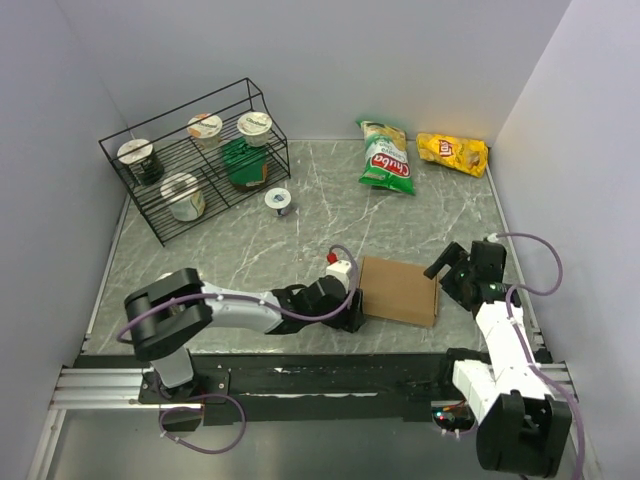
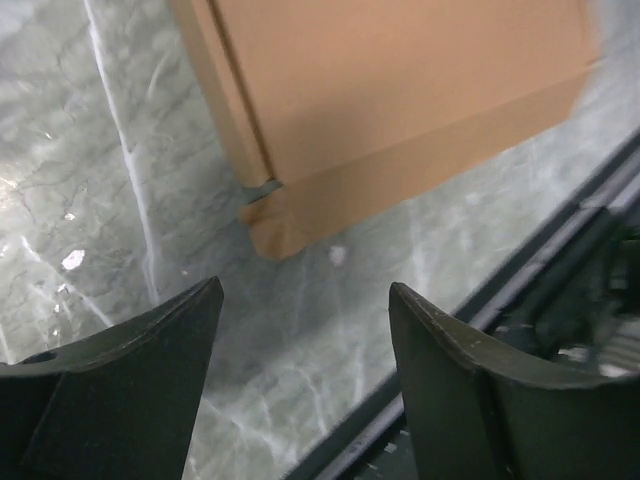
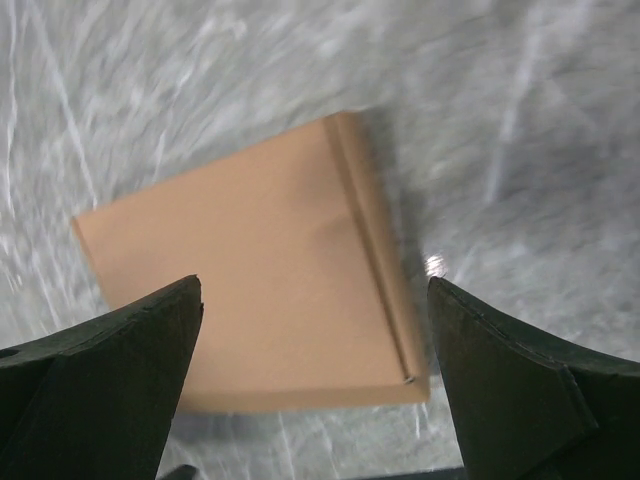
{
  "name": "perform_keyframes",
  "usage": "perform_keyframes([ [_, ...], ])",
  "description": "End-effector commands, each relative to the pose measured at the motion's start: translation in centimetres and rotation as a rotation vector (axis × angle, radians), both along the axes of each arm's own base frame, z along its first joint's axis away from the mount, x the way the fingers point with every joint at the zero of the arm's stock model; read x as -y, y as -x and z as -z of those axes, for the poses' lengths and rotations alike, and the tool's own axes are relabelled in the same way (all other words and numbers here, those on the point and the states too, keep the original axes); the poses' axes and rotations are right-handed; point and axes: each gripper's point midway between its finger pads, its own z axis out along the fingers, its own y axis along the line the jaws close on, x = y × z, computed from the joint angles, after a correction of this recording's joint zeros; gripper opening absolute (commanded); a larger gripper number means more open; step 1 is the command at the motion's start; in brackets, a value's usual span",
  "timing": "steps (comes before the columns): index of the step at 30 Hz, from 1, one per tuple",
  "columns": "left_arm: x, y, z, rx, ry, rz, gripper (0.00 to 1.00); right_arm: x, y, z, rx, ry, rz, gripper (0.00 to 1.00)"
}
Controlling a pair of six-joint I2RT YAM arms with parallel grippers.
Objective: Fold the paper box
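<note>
The paper box (image 1: 400,290) is plain brown cardboard, lying closed and flat-topped on the marble table near the front edge. My left gripper (image 1: 352,300) sits just left of it, open, with only table between its fingers; in the left wrist view the paper box (image 2: 400,110) lies a short way beyond the left gripper (image 2: 305,300). My right gripper (image 1: 445,268) hangs at the box's right side, open. From the right wrist the paper box (image 3: 260,270) shows below the wide-spread right gripper (image 3: 315,290), not touched by either finger.
A black wire rack (image 1: 195,160) with cups and a green packet stands at the back left. A small white cup (image 1: 278,201) sits in front of it. A green chip bag (image 1: 385,157) and a yellow chip bag (image 1: 452,152) lie at the back right. The black front rail (image 1: 330,375) runs close below the box.
</note>
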Motion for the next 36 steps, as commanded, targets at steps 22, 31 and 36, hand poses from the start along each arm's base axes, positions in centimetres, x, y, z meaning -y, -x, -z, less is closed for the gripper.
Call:
perform_keyframes([
  [22,-1.8,-15.1,4.8,0.038,-0.153,-0.224,0.82,-5.4,1.1,4.9,-0.016,-0.28,-0.12,0.76],
  [31,2.0,-20.9,2.9,0.12,-0.042,-0.17,0.84,-9.7,-1.0,2.8,0.041,-0.242,-0.321,0.82],
  [36,1.0,-23.5,0.1,0.138,0.077,-0.243,0.88,-10.7,-2.1,0.2,0.133,-0.228,-0.39,0.91],
])
